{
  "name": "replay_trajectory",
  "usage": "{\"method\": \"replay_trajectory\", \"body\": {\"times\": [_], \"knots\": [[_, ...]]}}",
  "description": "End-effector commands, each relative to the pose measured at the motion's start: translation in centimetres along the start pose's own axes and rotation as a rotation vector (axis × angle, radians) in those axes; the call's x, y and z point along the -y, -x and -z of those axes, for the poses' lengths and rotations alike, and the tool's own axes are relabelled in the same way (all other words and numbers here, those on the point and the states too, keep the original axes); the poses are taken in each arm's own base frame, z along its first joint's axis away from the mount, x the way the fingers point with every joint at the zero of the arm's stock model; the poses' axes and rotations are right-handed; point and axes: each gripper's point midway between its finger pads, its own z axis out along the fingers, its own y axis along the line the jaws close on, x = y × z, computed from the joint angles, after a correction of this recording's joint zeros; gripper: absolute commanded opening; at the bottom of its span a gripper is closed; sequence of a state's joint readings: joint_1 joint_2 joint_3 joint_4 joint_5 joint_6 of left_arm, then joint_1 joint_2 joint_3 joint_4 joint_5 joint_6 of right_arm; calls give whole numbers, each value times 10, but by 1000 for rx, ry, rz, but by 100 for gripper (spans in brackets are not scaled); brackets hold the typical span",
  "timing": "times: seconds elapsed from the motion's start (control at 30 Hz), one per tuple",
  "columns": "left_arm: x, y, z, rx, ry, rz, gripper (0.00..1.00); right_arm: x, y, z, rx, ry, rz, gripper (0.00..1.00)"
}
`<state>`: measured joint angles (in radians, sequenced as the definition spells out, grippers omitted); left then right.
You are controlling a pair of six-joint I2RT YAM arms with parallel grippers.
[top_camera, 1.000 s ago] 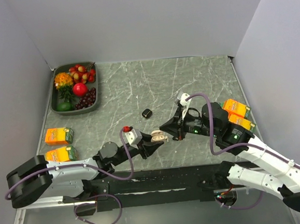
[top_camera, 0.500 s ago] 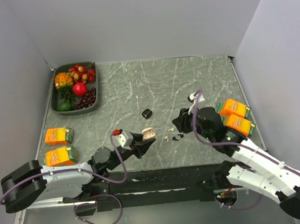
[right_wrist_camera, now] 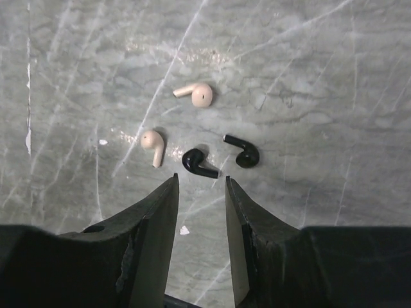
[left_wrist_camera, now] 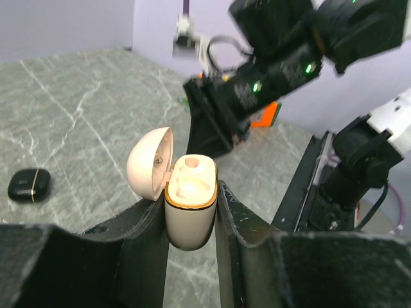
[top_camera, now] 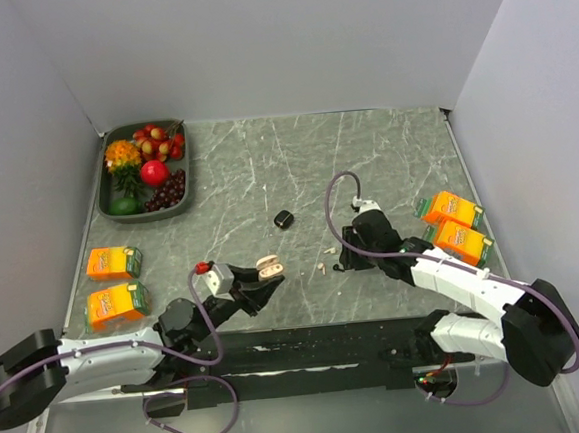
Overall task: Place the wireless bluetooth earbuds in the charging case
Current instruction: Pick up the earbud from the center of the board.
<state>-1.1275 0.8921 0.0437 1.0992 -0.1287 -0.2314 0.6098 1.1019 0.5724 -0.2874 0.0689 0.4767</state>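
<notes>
Two black wireless earbuds [right_wrist_camera: 196,163] [right_wrist_camera: 244,153] lie on the marble table just ahead of my right gripper's fingertips. My right gripper [right_wrist_camera: 201,183] is open and empty, hovering low over them, also seen in the top view [top_camera: 345,257]. The black charging case [top_camera: 284,218] lies shut on the table farther back, and shows at the left of the left wrist view [left_wrist_camera: 29,185]. My left gripper [left_wrist_camera: 191,192] is shut on a beige earbud case [left_wrist_camera: 191,202] with its lid open, held above the table [top_camera: 268,267].
Two beige earbuds [right_wrist_camera: 198,94] [right_wrist_camera: 153,144] lie next to the black ones. Orange cartons stand at the left [top_camera: 113,262] [top_camera: 114,303] and right [top_camera: 453,209] [top_camera: 462,241]. A dark tray [top_camera: 186,159] of fruit sits at the back left.
My left gripper drew back left with the beige case. My right gripper left the beige case, swung right, then dropped low over the earbuds that now lie on the table.
</notes>
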Motion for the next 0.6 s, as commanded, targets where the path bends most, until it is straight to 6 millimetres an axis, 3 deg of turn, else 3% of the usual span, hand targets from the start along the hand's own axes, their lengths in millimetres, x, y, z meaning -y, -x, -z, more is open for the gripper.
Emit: {"method": "replay_trajectory", "body": {"times": [0.0, 0.27, 0.57], "knots": [[2, 11, 9, 54, -10, 21, 1, -15, 27, -5, 78, 38, -36, 43], [6, 8, 9, 43, -36, 21, 1, -1, 27, -20, 45, -46, -26, 43], [8, 5, 8, 34, -45, 21, 1, 6, 33, -4, 120, -52, -95, 44]]}}
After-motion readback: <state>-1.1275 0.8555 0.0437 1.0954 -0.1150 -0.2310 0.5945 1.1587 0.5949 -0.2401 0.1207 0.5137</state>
